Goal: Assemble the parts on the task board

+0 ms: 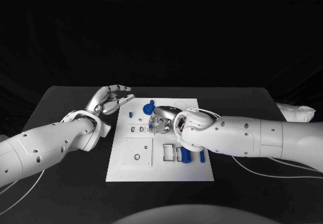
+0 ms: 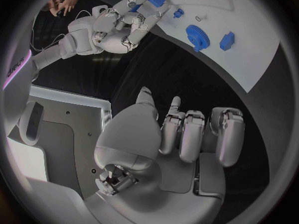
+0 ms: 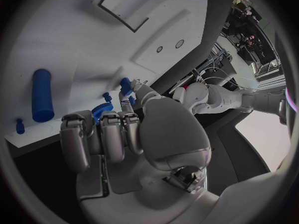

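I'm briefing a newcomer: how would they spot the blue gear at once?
Start at the white task board mid-table and go to its far end, between the two hands. The gear lies flat there. It alone is a toothed disc; the blue pieces near the board's near right are plain long shapes.

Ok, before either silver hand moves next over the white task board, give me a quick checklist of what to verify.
1. Left hand empty: ok. It holds nothing, fingers apart, over the black table beside the white task board.
2. Right hand above the board: ok.
3. Right hand holding the small blue piece at its fingertips: cannot tell.
4. Blue toothed gear free of both hands: ok, it lies on the board.
5. Blue cylinder lying flat on the board: ok.
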Available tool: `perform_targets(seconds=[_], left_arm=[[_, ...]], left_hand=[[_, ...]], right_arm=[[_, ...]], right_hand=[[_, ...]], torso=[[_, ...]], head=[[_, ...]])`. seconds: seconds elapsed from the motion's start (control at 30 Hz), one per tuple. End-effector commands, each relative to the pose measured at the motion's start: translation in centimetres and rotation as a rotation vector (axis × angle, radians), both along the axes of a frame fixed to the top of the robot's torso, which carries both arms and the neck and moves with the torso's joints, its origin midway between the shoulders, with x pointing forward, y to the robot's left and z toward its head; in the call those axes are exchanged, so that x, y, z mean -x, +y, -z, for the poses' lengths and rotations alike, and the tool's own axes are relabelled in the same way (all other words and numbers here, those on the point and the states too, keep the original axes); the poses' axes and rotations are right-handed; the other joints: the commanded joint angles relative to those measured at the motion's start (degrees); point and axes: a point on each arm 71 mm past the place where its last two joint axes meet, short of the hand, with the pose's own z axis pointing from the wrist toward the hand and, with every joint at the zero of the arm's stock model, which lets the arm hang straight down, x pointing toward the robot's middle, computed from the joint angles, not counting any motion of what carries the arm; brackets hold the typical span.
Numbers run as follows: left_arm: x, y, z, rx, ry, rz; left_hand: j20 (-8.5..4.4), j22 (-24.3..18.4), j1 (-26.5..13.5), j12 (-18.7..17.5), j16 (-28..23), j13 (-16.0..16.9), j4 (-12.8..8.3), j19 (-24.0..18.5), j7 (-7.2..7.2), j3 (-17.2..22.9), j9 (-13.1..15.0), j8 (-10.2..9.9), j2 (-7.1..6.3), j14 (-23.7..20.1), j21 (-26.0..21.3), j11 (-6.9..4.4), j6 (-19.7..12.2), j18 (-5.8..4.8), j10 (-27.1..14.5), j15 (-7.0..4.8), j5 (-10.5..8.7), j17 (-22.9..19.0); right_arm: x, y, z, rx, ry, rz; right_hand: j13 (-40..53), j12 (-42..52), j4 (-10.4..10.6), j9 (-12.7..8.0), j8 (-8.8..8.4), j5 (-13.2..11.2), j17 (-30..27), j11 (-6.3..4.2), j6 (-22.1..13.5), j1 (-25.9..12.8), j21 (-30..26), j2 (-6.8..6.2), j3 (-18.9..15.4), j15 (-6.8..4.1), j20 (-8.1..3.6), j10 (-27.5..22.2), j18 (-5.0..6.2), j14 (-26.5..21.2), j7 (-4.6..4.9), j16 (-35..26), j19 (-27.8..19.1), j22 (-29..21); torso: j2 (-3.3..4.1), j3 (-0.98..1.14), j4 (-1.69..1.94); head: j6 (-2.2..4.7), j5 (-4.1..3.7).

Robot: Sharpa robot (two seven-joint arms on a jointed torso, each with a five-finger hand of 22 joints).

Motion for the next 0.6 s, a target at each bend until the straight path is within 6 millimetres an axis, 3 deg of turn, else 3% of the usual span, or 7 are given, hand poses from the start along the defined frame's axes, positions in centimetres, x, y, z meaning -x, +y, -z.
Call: perform_targets(seconds=[0.03,0.4,0.6], left_arm=[[0.06,-0.17,-0.1,0.002,-0.007,0.013],[0.03,-0.16,-0.09,0.002,-0.006,0.013],[0.02,-0.08,-0.09,0.001,-0.007,0.011]], left_hand=[[-0.43,14.06,0.51,0.14,0.15,15.08,-0.1,4.32,1.38,-0.38,0.0,-0.29,0.22,6.07,-0.2,-0.46,0.2,-0.08,6.05,-0.28,0.34,15.09],[-0.43,14.06,0.51,0.14,0.15,15.08,-0.1,4.32,1.38,-0.38,0.0,-0.29,0.22,6.07,-0.2,-0.46,0.2,-0.08,6.05,-0.28,0.34,15.09],[-0.43,14.06,0.51,0.14,0.15,15.08,-0.1,4.32,1.38,-0.38,0.0,-0.29,0.22,6.07,-0.2,-0.46,0.2,-0.08,6.05,-0.28,0.34,15.09]], right_arm=[[0.08,0.05,0.12,0.007,0.01,-0.006],[0.04,-0.02,0.18,0.009,0.012,0.0],[0.06,-0.12,0.26,0.011,0.022,-0.007]], right_hand=[[15.08,0.23,-0.26,-0.09,-0.18,-0.29,15.08,-0.06,-0.34,-0.09,0.26,-0.73,-0.07,0.21,0.26,5.99,-0.39,6.08,0.03,0.24,6.0,15.08],[15.08,0.23,-0.34,-0.51,-0.28,-0.56,15.08,-0.05,-1.74,-0.25,0.26,-1.17,-0.29,0.2,0.28,5.99,-0.39,6.08,0.0,0.24,6.0,15.08],[15.08,0.23,0.12,-0.92,-0.06,-0.43,15.08,-0.36,-3.37,-2.13,0.26,-3.1,-1.91,-0.01,0.17,5.99,-0.39,6.08,-0.34,0.24,6.0,15.08]], torso=[[-0.01,0.03,0.03],[0.02,0.0,0.01],[0.01,0.02,0.0]], head=[[0.04,0.01],[0.15,-0.24],[0.05,-0.27]])
